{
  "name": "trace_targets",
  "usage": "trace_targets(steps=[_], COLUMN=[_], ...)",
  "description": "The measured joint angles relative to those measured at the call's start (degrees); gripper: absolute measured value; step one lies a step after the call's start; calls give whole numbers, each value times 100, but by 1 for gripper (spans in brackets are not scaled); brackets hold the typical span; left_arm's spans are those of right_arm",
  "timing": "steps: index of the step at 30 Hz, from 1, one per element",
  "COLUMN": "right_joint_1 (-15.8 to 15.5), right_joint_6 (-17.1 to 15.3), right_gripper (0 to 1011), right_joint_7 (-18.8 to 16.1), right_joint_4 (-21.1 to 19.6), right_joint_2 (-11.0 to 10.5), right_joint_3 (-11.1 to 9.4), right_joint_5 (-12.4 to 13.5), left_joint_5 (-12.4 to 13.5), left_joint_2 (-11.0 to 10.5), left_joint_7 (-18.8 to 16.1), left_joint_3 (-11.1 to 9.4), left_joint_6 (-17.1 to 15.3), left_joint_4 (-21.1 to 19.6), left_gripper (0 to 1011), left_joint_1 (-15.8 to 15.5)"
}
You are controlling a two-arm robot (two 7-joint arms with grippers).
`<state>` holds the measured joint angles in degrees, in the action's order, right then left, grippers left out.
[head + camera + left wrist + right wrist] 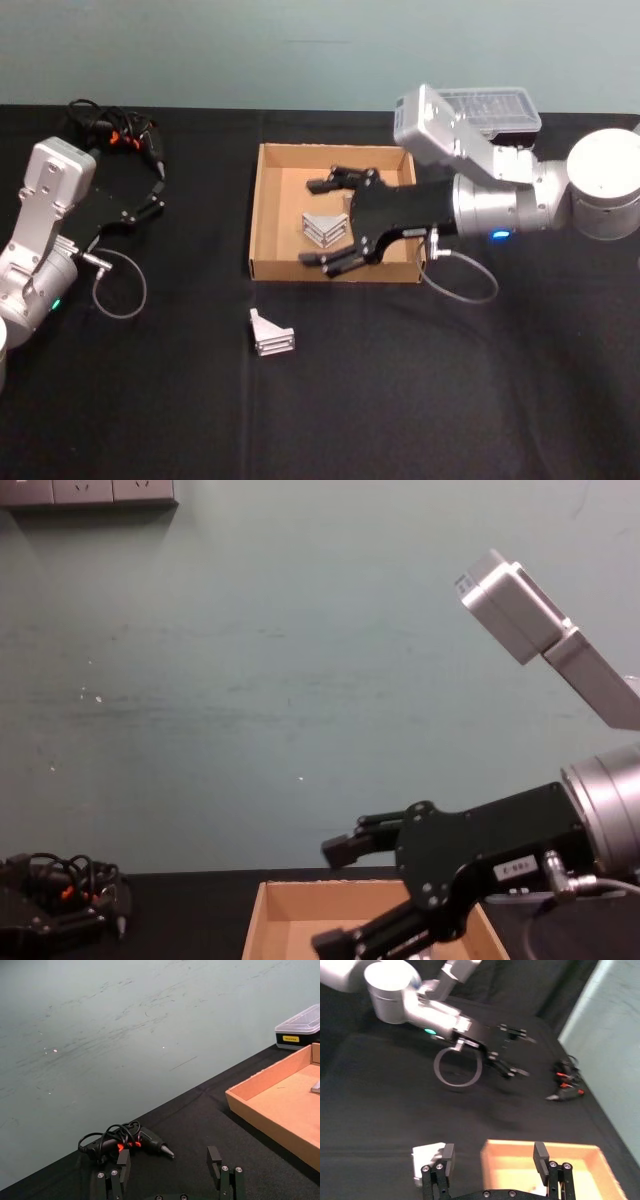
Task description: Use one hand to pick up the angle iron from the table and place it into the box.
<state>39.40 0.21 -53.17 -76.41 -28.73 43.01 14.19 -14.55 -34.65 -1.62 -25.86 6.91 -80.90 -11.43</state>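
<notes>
The tan cardboard box [330, 270] sits at the middle of the black table [400, 380]. At least two silver angle irons lie inside it. My right gripper [315, 222] hovers open over the box, its fingers spread to either side of one of them; I cannot tell whether they touch it. Another angle iron [270, 335] lies on the table just in front of the box, and appears pale beside the box [600, 1170] as angle iron [427, 1155] in the right wrist view. My left gripper [145, 200] rests open at the far left, holding nothing.
A black glue gun with tangled cable [115, 130] lies at the back left near the left gripper. A small black case with a clear lid [495, 110] stands behind the box at the right. Bare tabletop lies in front.
</notes>
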Motion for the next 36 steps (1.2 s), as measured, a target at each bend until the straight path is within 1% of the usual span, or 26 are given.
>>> trace_targets(steps=[4,5,13,17,27,34,36], right_joint_1=[-37,-37,-34,-16,57,148,194], right_joint_6=[-20,-20,-44,-81,-104,-105,-104], right_gripper=[1000,1000,1000,1000,1000,1000,1000], right_joint_7=[-91,-91,-134,-133,-216,-287,-313], right_joint_4=[-177,-177,-214,-113,113,360,517], right_joint_2=[-17,-17,41,103,216,335,404], right_joint_3=[141,141,380,529,802,989,1051], right_joint_5=[68,68,118,118,83,-9,-44], left_joint_5=[0,0,0,0,0,0,0], left_joint_2=[0,0,0,0,0,0,0], left_joint_7=[0,0,0,0,0,0,0], left_joint_3=[0,0,0,0,0,0,0], left_joint_6=[0,0,0,0,0,0,0], left_joint_4=[0,0,0,0,0,0,0], left_gripper=[1000,1000,1000,1000,1000,1000,1000], left_joint_1=[0,0,0,0,0,0,0])
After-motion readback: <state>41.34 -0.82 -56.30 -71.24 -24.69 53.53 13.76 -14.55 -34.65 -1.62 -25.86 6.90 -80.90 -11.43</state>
